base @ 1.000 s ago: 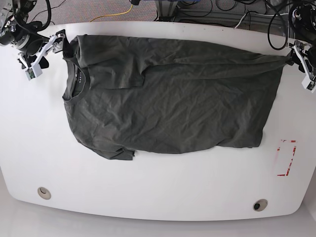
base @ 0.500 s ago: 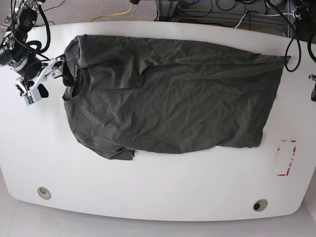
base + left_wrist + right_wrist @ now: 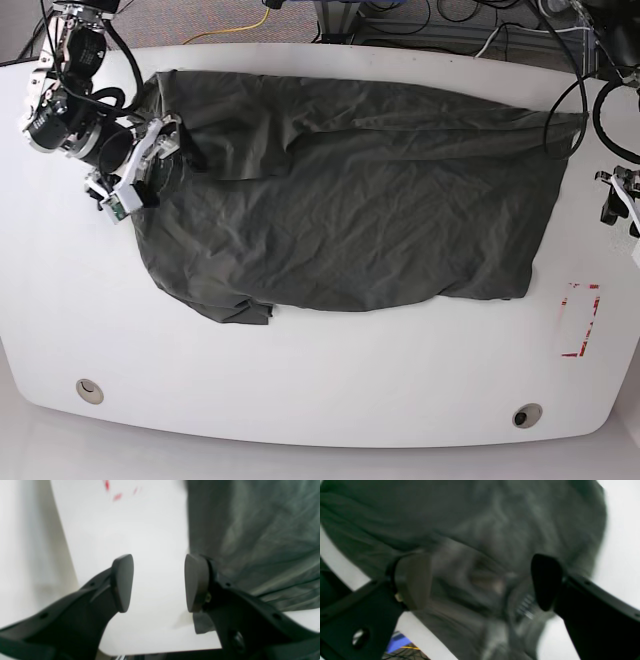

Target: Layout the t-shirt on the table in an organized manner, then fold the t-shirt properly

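While the t-shirt (image 3: 350, 195) lies spread across the far half of the table (image 3: 320, 390), wrinkled, with its collar end toward the base view's left, the right gripper (image 3: 142, 172) reaches in from the far left corner and sits over that collar end. Its arm angles down and inward from the table's edge, the wrist turned so the white-framed fingers point toward the cloth. In the right wrist view the right gripper (image 3: 480, 582) has its two dark pads spread wide, with blurred grey fabric and the neck label under the gap; whether the pads touch the cloth cannot be told, and nothing is pinched between them.

On the opposite side the left gripper (image 3: 622, 205) is only partly visible at the base view's right edge, beside the shirt's hem and apart from it. The left wrist view shows the left gripper (image 3: 158, 582) with fingers (image 3: 122, 582) parted over bare white tabletop, holding nothing, the shirt's edge (image 3: 250, 535) just beside one pad. Red tape (image 3: 578, 320) marks the table near that arm.
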`<state>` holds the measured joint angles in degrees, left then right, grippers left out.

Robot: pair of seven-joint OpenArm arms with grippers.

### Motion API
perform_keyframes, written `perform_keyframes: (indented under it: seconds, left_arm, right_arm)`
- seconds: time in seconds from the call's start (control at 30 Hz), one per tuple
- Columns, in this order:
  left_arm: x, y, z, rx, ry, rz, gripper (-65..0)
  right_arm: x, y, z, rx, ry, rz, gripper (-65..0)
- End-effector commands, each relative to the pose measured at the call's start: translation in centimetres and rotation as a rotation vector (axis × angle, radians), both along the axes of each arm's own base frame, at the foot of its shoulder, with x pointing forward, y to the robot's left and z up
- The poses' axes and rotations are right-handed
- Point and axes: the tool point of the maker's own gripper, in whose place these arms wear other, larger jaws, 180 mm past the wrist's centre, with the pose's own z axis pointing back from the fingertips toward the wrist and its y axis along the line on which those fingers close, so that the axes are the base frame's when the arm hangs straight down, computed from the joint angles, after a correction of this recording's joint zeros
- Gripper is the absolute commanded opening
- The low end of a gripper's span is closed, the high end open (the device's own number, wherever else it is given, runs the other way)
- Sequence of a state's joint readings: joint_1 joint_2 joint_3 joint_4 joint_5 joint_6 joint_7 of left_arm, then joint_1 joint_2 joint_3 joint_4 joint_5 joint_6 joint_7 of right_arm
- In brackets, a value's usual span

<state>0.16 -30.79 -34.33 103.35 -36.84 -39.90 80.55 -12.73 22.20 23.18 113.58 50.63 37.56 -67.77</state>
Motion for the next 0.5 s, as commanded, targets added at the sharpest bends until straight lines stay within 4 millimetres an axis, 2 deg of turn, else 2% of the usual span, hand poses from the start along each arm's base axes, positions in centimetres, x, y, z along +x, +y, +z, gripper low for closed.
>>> perform_keyframes:
  seconds: [0.0,0.07,0.13,0.3,0.47]
  left_arm:
    - [0.0,0.5,0.8,0.029,-0.015,-0.005,-34.0]
    - [-0.2,0.4,0.7,0.032,-0.009,-0.007,-34.2]
    - [-0.3,0.5,0.7,0.032,-0.009,-0.004,-34.2]
    - [-1.4,2.3,1.3,0.022,-0.039,0.073,-34.3]
    - [-2.1,2.2,0.5,-0.033,-0.058,0.124,-34.3]
  right_arm:
    - [0.5,1.7,1.1,0.028,-0.045,0.047,-5.1]
    - [1.0,2.6,1.2,0.041,-0.054,0.064,-5.1]
    - [1.5,2.6,1.4,0.039,-0.065,0.055,-5.1]
    - [2.3,0.1,0.6,-0.056,-0.068,-0.031,-5.1]
    - [2.4,-1.3,0.1,-0.136,-0.061,-0.055,-5.1]
